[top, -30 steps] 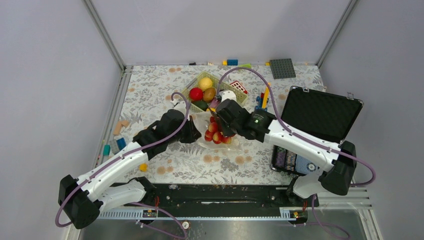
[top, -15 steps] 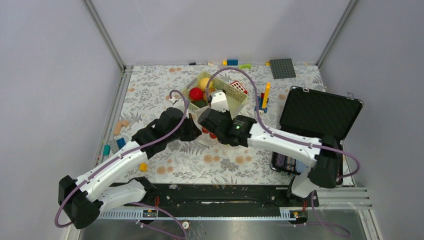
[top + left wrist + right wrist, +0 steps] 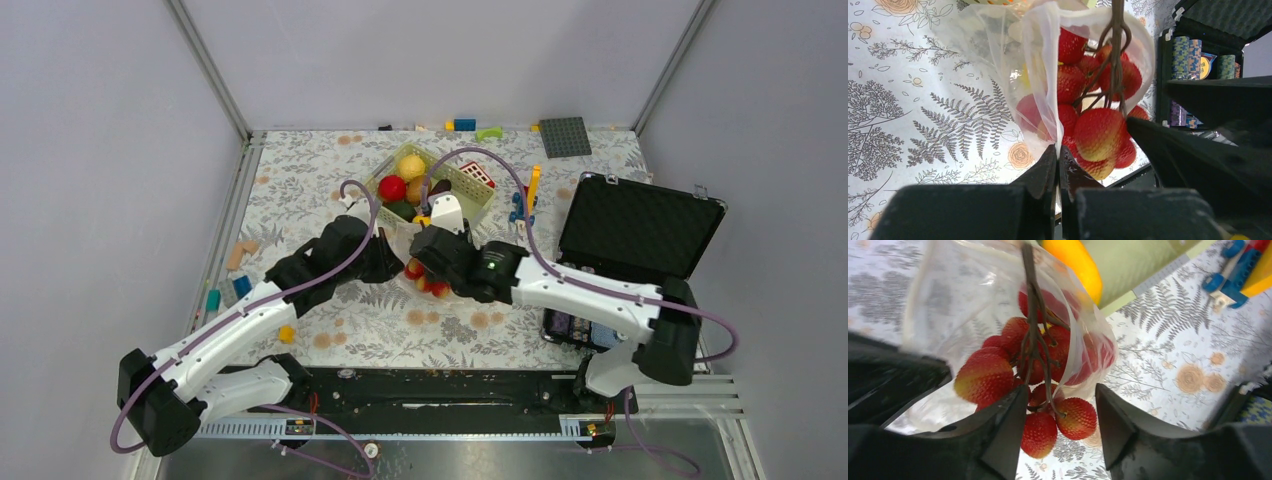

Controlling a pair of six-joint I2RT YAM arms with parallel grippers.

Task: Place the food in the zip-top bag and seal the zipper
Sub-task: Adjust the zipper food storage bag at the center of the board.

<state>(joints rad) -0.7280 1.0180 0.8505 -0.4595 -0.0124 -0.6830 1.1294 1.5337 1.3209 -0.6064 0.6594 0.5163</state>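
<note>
- Zip-top bag [image 3: 425,262] sits mid-worktop, just near of the green basket [image 3: 470,188], mouth facing the near edge.
- Left gripper [image 3: 1058,167] is pinched closed on the bag's mouth edge, reaching in from the near-left corner.
- Right gripper [image 3: 1058,412], nearer the food, has its jaws apart astride a red berry cluster [image 3: 1033,385]; stem runs lengthwise into the bag, lower berries outside.

Top ext.: fixed, high, behind arm bases, looking down on whole tabletop [image 3: 300,190]. L & R wrist cams: very close, both facing the far side, angled inward. Shared by all 3: red fruit bunch [image 3: 1098,130] in zip-top bag [image 3: 948,295].
</note>
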